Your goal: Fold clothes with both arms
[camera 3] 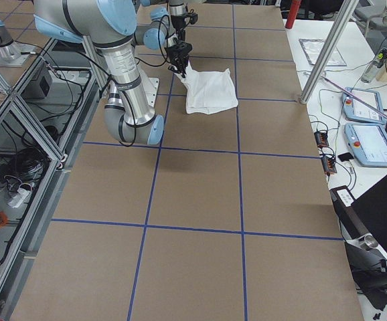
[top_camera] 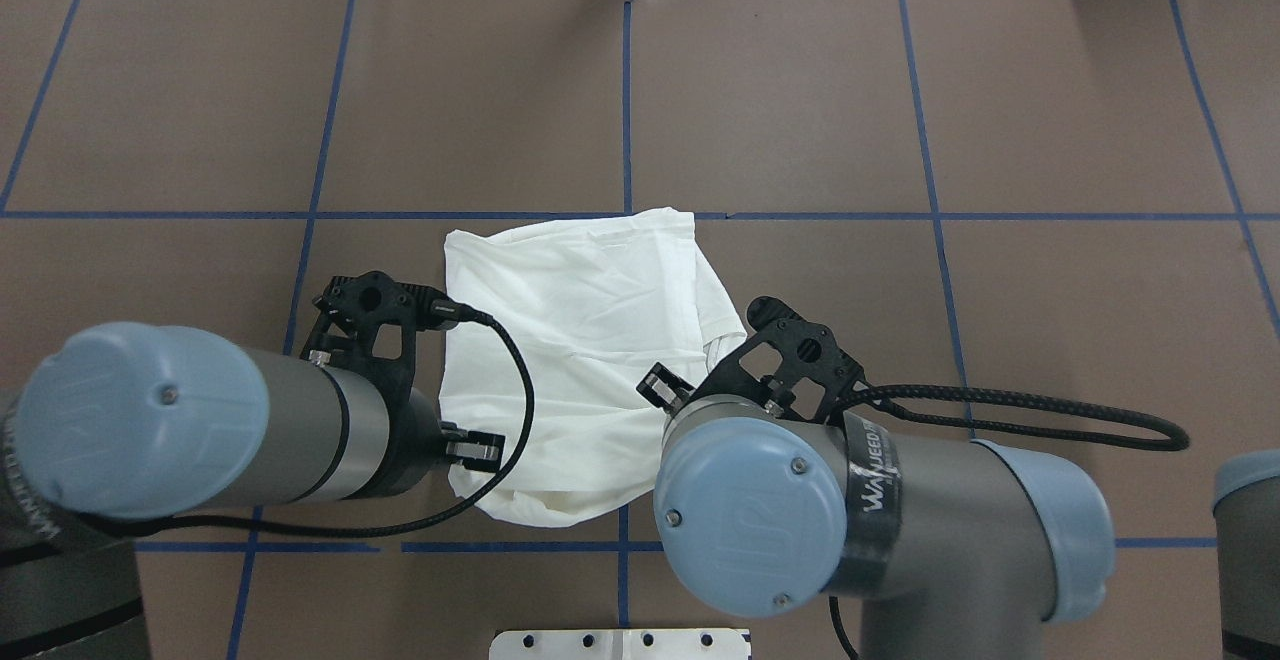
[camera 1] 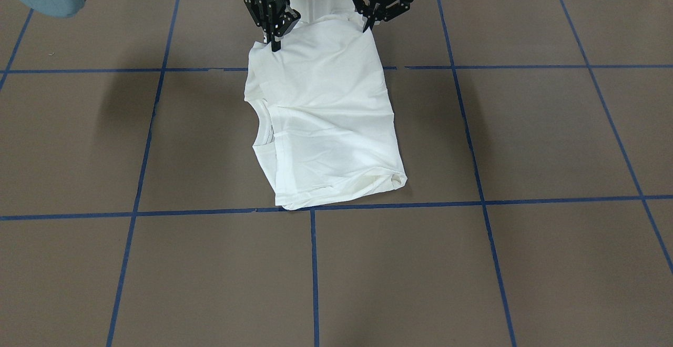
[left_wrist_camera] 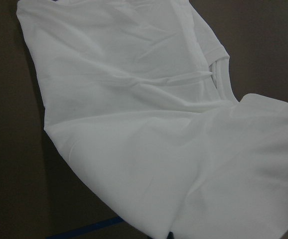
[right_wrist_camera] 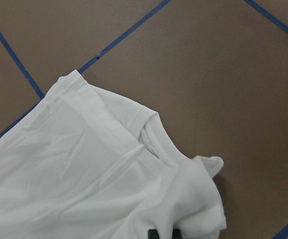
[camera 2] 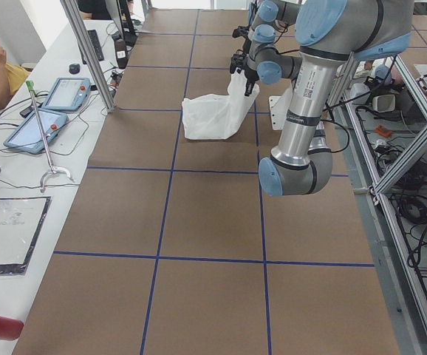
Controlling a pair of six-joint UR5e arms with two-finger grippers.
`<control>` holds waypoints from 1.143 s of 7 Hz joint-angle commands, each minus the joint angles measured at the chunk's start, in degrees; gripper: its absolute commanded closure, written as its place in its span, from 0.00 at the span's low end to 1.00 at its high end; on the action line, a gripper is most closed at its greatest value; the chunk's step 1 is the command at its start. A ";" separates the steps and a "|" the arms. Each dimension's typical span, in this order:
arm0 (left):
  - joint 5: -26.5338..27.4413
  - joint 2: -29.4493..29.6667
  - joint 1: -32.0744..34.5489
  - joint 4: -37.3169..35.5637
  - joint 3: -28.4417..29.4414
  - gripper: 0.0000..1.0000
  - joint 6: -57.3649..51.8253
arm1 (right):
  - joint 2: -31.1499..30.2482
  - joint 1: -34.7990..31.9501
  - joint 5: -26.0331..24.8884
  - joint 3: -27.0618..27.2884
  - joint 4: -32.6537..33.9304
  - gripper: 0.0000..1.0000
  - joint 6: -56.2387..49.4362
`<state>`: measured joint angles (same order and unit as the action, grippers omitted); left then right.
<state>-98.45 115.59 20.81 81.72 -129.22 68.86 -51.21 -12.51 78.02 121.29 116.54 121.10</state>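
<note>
Left end effector [camera 1: 366, 25] clamped on T-shirt [camera 1: 326, 115] edge, right end effector [camera 1: 274, 44] pinching same edge, lifted

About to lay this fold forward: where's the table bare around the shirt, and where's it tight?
Bare brown table beyond the white T-shirt, past the far blue tape line, and out to either side. Crowded at its near edge, where the black left gripper and right gripper pinch it.

We locate the T-shirt [camera 1: 323, 115] at tabletop [camera 1: 526, 136] centre, robot-side edge raised off the surface, left pincer [camera 1: 367, 25] on that edge's left corner, right pincer [camera 1: 275, 42] on its right corner, collar [camera 1: 261, 124] toward the robot's right
</note>
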 commanded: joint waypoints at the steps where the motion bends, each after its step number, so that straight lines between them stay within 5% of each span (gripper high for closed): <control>1: 2.38 1.82 6.84 4.38 9.04 1.00 -8.05 | 0.23 -3.99 -0.94 -9.10 -9.98 1.00 -3.40; 8: 2.39 9.12 16.36 24.34 37.43 1.00 -14.71 | 8.75 -11.56 -1.03 -32.67 -24.77 1.00 -9.48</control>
<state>-96.07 123.80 36.34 103.02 -95.97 55.47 -43.22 -23.15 77.00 92.13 93.94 112.56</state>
